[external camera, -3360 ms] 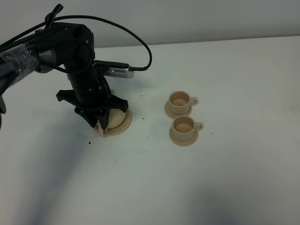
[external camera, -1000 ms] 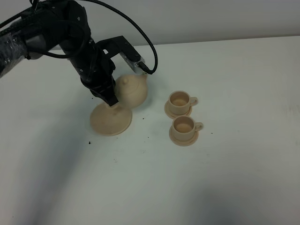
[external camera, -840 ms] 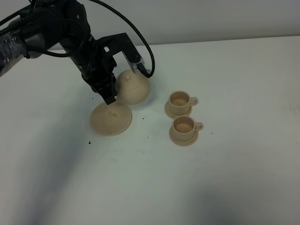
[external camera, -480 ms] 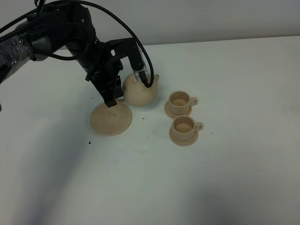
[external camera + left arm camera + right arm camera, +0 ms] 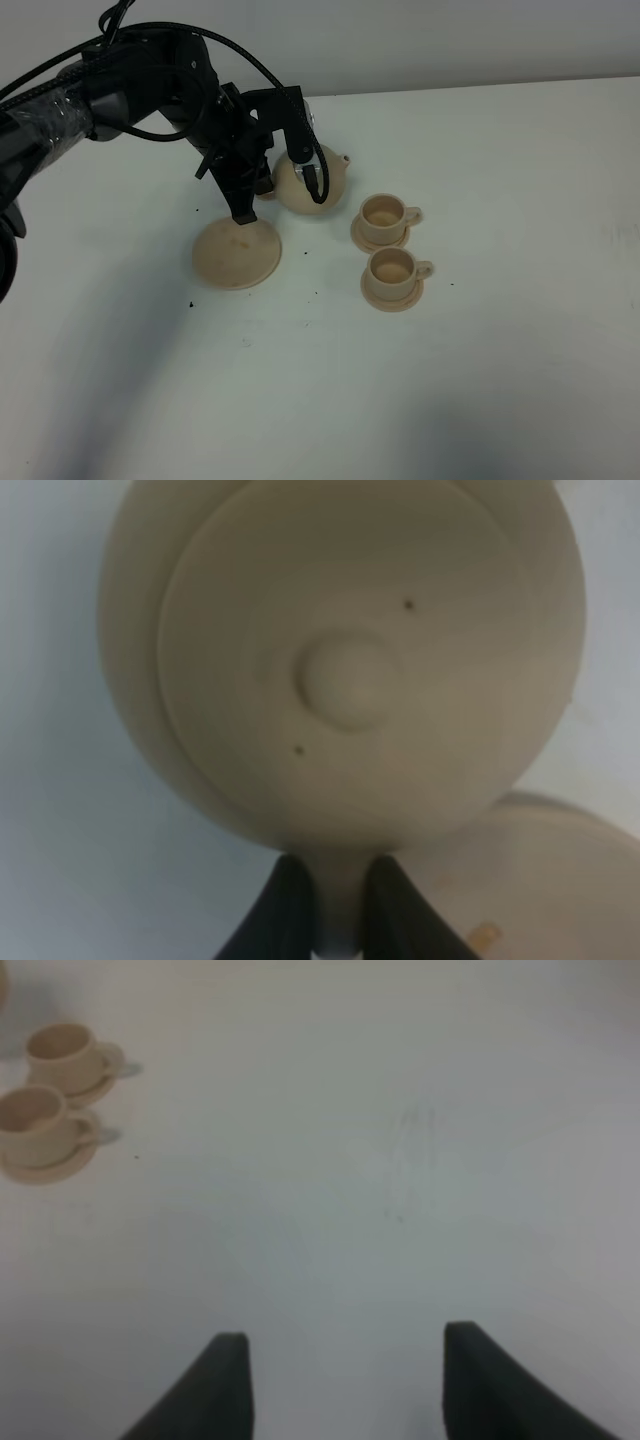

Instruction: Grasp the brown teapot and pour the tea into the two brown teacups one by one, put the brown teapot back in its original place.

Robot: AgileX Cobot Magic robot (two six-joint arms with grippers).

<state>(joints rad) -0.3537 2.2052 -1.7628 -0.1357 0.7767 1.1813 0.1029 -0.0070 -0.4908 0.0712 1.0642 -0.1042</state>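
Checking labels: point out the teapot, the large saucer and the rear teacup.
teapot (image 5: 332, 188), exterior high view, round body.
large saucer (image 5: 237, 256), exterior high view, flat top.
rear teacup (image 5: 382, 213), exterior high view, inside bowl.

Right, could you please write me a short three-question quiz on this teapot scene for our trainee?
1. True or false: the teapot rests on the large saucer.
2. Which part of the teapot do the left jaws pinch? A: the spout. B: the handle. C: the lid knob.
3. How many teacups are in view?
Key: 1 false; 2 B; 3 two.
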